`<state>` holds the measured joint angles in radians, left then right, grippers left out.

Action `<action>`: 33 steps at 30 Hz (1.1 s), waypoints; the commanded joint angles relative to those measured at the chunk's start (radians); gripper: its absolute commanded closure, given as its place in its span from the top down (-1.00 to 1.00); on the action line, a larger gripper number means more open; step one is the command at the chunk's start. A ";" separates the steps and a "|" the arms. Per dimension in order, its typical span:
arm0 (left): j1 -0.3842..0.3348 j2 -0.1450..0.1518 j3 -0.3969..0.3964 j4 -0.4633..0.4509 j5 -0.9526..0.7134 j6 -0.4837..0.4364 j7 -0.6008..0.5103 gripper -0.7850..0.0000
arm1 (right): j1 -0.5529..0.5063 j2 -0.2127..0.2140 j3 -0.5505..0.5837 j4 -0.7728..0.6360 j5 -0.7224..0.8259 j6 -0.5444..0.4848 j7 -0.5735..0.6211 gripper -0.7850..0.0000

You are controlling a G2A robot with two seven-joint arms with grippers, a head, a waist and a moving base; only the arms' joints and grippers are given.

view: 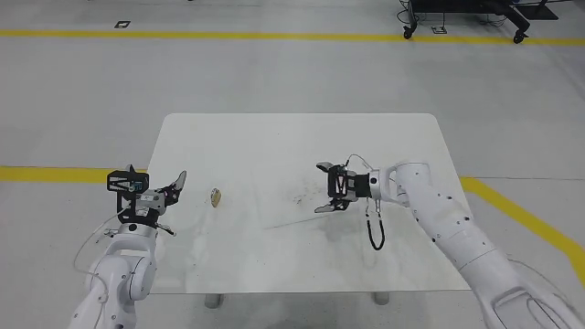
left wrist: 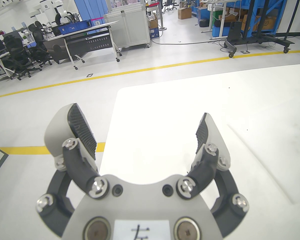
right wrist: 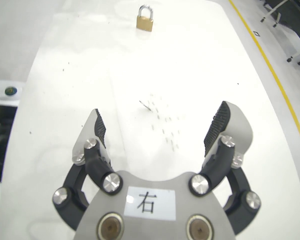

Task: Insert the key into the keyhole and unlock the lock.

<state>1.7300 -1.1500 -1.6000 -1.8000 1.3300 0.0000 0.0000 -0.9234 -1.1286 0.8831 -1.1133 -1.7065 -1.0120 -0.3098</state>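
Likely we find the padlock (right wrist: 145,23) rigid, weighty, best pinched across its body; left gripper (left wrist: 140,112) and right gripper (right wrist: 160,107) gape empty.

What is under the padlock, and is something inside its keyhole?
The padlock rests directly on the white table; nothing else shows beneath it. Its underside is covered, and the keyhole cannot be made out, so whether anything is inside cannot be told.

The left gripper (left wrist: 140,116) is hanging with its ribbed fingers (left wrist: 80,128) spread wide, holding nothing. One finger is overhanging the floor, the other the white table (left wrist: 215,96). Beyond, a yellow line (left wrist: 140,70) is crossing the floor, with a wheeled desk (left wrist: 90,36) and office chairs (left wrist: 17,56) standing behind it.
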 commanded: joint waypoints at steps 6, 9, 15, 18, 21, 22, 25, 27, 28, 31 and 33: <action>0.000 0.000 0.000 0.000 0.000 0.000 0.000 1.00 | 0.201 -0.023 -0.232 0.208 -0.170 0.000 -0.226 -0.01; 0.000 0.000 0.000 0.000 0.000 0.000 0.000 1.00 | 0.250 -0.045 -0.297 0.271 -0.173 0.000 -0.262 -0.03; 0.000 0.000 0.000 0.000 0.000 0.000 0.000 1.00 | 0.326 -0.105 -0.422 0.363 -0.158 0.000 -0.290 -0.06; 0.000 0.000 0.000 0.000 0.000 0.000 0.000 1.00 | 0.355 -0.139 -0.476 0.400 -0.152 0.000 -0.294 -0.09; 0.000 0.000 0.000 0.000 0.000 0.000 0.000 1.00 | 0.376 -0.170 -0.514 0.436 -0.139 0.000 -0.298 -0.10; 0.000 0.000 0.000 0.000 0.000 0.000 0.000 1.00 | 0.382 -0.179 -0.524 0.449 -0.135 0.000 -0.301 -0.10; 0.000 0.000 0.000 0.000 0.000 0.000 0.000 1.00 | 0.398 -0.204 -0.560 0.476 -0.142 0.000 -0.321 -0.10; 0.000 0.000 0.000 0.000 0.000 0.000 0.000 1.00 | 0.407 -0.221 -0.585 0.493 -0.148 0.000 -0.333 -0.11; 0.000 0.000 0.000 0.000 0.000 0.000 0.000 1.00 | 0.413 -0.229 -0.596 0.505 -0.150 0.000 -0.337 -0.13; 0.000 0.000 0.000 0.000 0.000 0.000 0.000 1.00 | 0.425 -0.253 -0.624 0.537 -0.150 0.000 -0.356 -0.22; 0.000 0.000 0.000 0.000 0.000 0.000 0.000 1.00 | 0.433 -0.268 -0.639 0.559 -0.151 0.000 -0.371 -0.27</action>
<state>1.7300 -1.1500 -1.6000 -1.8000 1.3300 0.0000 0.0000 -0.4944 -1.3893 0.2516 -0.5662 -1.8573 -1.0123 -0.6728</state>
